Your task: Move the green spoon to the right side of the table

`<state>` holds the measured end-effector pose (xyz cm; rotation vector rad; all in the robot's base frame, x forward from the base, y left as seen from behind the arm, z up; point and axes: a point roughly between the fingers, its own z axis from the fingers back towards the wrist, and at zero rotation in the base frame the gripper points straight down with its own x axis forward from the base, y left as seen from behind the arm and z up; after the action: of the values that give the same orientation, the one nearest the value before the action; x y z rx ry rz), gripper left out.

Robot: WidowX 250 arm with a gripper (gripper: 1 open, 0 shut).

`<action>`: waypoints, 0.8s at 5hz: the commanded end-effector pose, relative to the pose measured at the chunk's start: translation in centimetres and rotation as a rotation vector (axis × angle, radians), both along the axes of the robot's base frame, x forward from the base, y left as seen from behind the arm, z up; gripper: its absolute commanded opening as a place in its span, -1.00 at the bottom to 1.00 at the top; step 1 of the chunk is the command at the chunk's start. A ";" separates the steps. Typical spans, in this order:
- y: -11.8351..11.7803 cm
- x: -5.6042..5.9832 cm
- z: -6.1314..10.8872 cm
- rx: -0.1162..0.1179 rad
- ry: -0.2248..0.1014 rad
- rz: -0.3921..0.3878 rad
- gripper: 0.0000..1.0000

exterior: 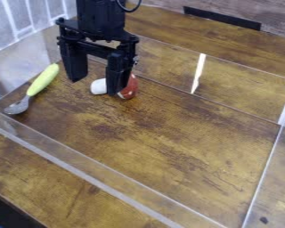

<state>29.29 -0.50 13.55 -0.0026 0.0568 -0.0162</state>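
The green spoon (36,85) lies on the table (169,134) at the left, its yellow-green handle pointing up-right and its silver bowl (17,106) toward the front-left. My gripper (97,76) hangs to the right of the spoon, pointing down. It is open, with nothing between its two black fingers (76,64). The gripper is apart from the spoon.
A toy mushroom (118,87) with a red cap and white stem lies just behind the right finger. Low clear acrylic walls (61,165) border the tabletop at front, left and right. The bare dark wood stretches to the right.
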 end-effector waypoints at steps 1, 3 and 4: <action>1.3 0.1 -0.6 -0.002 0.013 0.017 1.00; 8.0 0.4 -0.8 0.007 -0.016 0.079 1.00; 11.8 0.7 -1.2 0.007 -0.044 0.087 1.00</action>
<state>29.31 10.97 10.80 -0.0121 0.0703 0.0719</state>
